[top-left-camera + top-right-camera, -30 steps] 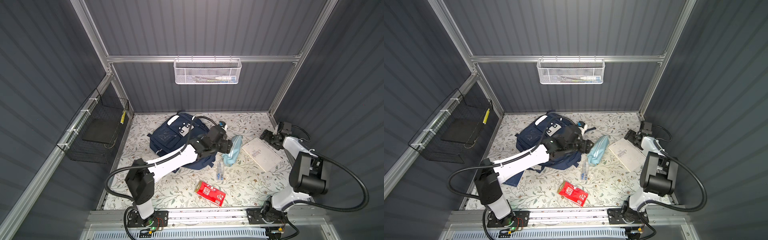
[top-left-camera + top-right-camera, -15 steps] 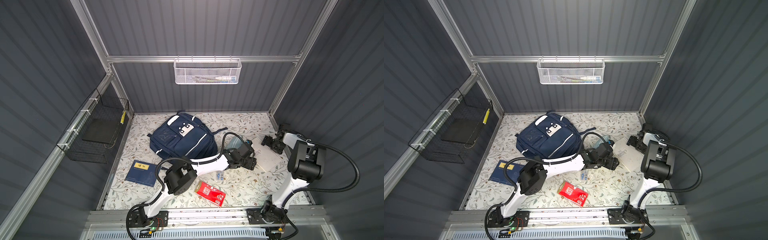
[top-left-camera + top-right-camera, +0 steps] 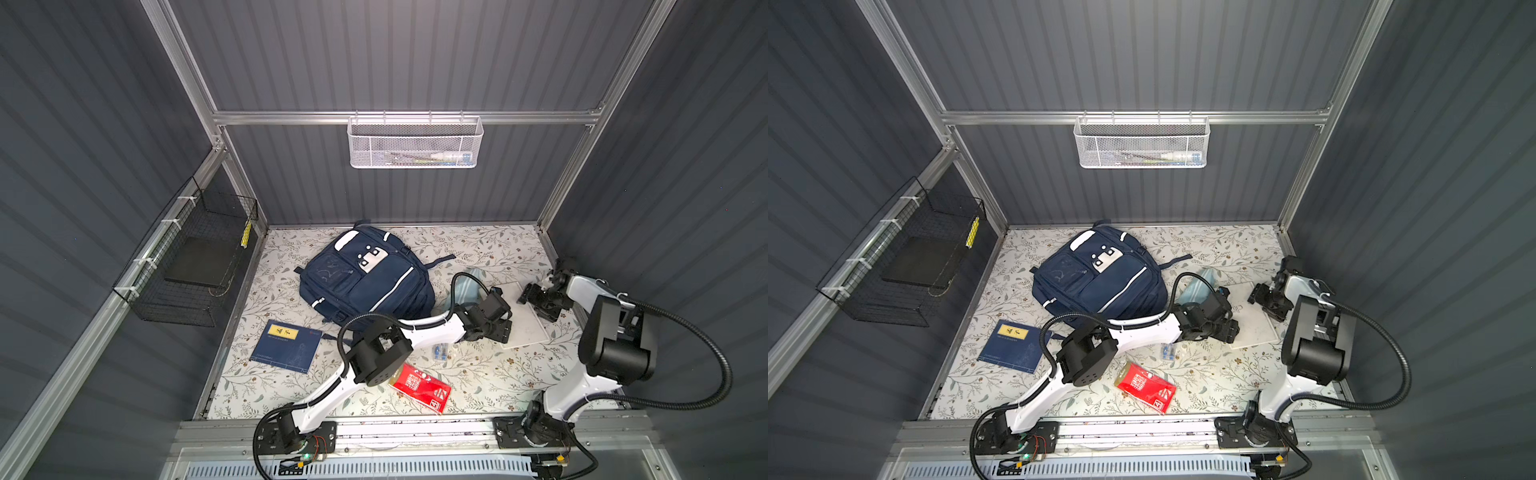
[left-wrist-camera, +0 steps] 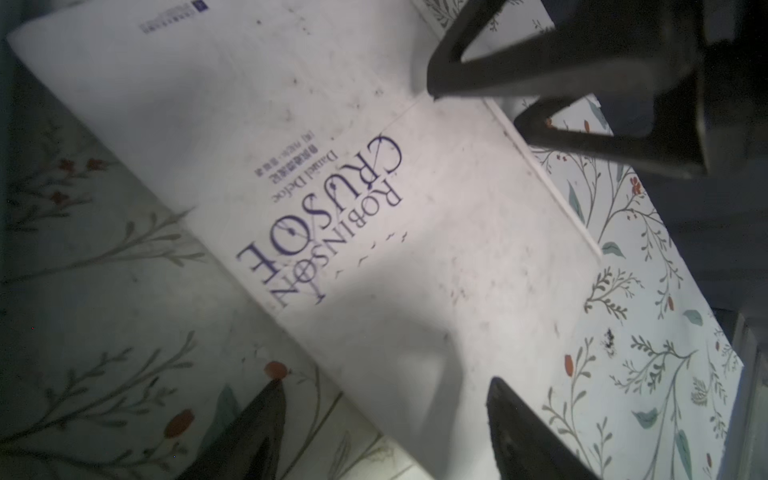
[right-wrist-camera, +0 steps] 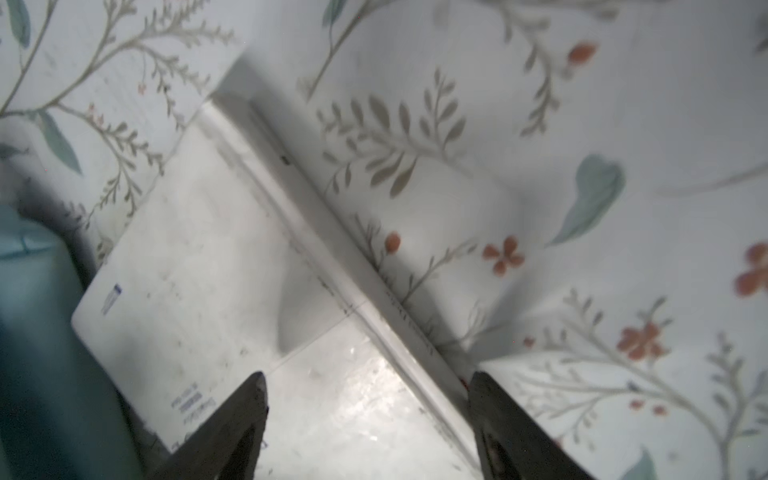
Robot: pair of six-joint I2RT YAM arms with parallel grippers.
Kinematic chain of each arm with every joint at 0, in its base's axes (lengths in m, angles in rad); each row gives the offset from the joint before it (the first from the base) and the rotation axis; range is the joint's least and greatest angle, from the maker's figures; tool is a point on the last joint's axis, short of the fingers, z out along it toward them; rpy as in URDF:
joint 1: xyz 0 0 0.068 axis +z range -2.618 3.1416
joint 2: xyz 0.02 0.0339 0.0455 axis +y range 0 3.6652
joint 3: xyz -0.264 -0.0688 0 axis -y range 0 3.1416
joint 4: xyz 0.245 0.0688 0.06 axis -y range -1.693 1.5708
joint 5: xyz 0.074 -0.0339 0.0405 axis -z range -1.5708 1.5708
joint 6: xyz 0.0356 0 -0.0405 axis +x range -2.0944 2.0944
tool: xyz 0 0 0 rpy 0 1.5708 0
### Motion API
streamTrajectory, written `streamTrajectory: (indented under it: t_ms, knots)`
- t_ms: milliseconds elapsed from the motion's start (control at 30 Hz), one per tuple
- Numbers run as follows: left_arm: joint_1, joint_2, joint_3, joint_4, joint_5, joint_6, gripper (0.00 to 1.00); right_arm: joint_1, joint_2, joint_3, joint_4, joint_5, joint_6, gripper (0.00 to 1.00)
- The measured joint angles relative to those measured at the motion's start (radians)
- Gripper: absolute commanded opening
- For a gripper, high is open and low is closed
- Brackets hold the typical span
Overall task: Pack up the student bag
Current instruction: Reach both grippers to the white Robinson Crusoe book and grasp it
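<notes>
Reading the worktop (image 3: 498,257) as a clock with twelve at the back wall, the student bag (image 3: 365,286) lies at about eleven from the middle. Its front faces up, showing the white dotted patch and the stripes in both top views. None of its pockets looks open from here.

Both my arms are over at three o'clock, on the white book (image 3: 525,328) with "Robinson Crusoe" on its cover. My left end effector (image 4: 384,384) hangs low over the book's six o'clock end, its fingers spread wide with the cover showing between them and nothing held. My right end effector (image 5: 368,377) is at the three o'clock side, also spread. One finger is over the cover and the other is past the spine edge, above the floral cloth.

The light-blue pouch (image 3: 469,286) sits just beside the book toward the bag, partly behind my left arm. A navy book (image 3: 286,347) lies at eight o'clock and a red packet (image 3: 419,386) at five.
</notes>
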Motion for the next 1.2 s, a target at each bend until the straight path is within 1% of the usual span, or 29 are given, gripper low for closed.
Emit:
streamTrajectory:
  t_ms: [133,200,367,467,567,600,667,767,867,933,1033,1100,1133,1200]
  knots:
    - [0.019,-0.001,-0.011,0.022,-0.012,-0.019,0.77,0.022,-0.134,-0.116,-0.013,0.002,0.035,0.81]
    - [0.03,-0.001,-0.017,0.036,-0.016,-0.024,0.77,0.013,-0.161,-0.143,-0.021,0.005,0.046,0.81]
    - [0.041,-0.001,-0.031,0.069,-0.015,-0.044,0.72,-0.061,-0.099,-0.142,0.001,-0.021,0.055,0.79]
    - [0.043,-0.001,-0.039,0.082,-0.015,-0.053,0.69,-0.068,-0.078,-0.135,0.021,-0.04,0.053,0.78]
    - [0.043,-0.001,-0.044,0.095,-0.013,-0.064,0.69,-0.067,-0.073,-0.133,0.034,-0.072,0.053,0.76]
    - [0.043,-0.001,-0.046,0.101,-0.006,-0.07,0.7,-0.068,-0.069,-0.134,0.045,-0.103,0.054,0.76]
    - [0.047,-0.001,-0.054,0.125,0.017,-0.089,0.77,-0.069,-0.063,-0.14,0.068,-0.159,0.058,0.75]
    - [0.063,-0.001,-0.071,0.174,0.035,-0.124,0.77,-0.086,-0.066,-0.175,0.153,-0.24,0.073,0.72]
    - [0.089,-0.002,-0.097,0.224,0.035,-0.14,0.74,-0.103,-0.094,-0.259,0.29,-0.341,0.104,0.66]
    - [0.106,-0.01,-0.136,0.284,0.032,-0.151,0.73,-0.12,-0.113,-0.328,0.396,-0.415,0.143,0.59]
    - [0.121,-0.01,-0.147,0.317,0.026,-0.165,0.71,-0.146,-0.121,-0.415,0.546,-0.509,0.227,0.55]
    - [0.125,-0.008,-0.148,0.322,0.026,-0.174,0.68,-0.148,-0.117,-0.442,0.597,-0.549,0.261,0.55]
    - [0.126,-0.006,-0.148,0.327,0.028,-0.179,0.64,-0.146,-0.111,-0.449,0.605,-0.576,0.273,0.54]
    - [0.123,0.002,-0.148,0.345,0.053,-0.188,0.59,-0.133,-0.098,-0.465,0.631,-0.637,0.293,0.53]
